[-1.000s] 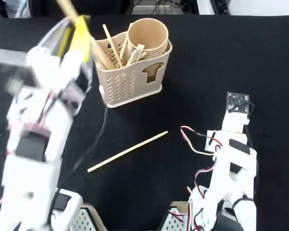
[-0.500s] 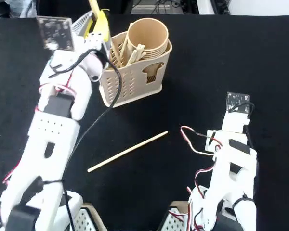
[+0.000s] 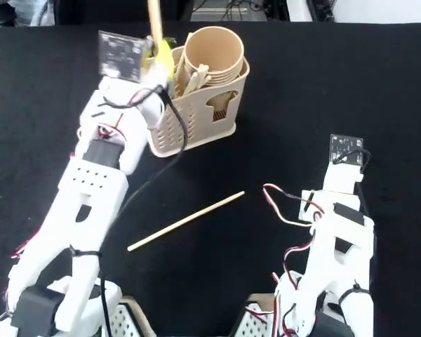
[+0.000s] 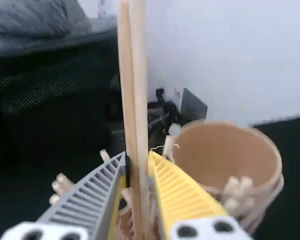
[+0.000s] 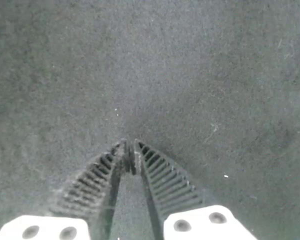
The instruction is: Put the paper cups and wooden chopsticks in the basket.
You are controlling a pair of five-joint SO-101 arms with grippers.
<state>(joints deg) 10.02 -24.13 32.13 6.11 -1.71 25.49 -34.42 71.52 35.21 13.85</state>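
The left gripper is clamped on a chopstick, long axis near vertical, right over the basket's left end, so it looks like basically a straight drop. The right gripper is closed on nothing.

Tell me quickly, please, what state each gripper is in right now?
Left gripper: closed on a wooden chopstick, held upright by the basket.
Right gripper: closed, holding nothing.

light: bright, even | shadows: faint on black table | brightest: white wall, left wrist view
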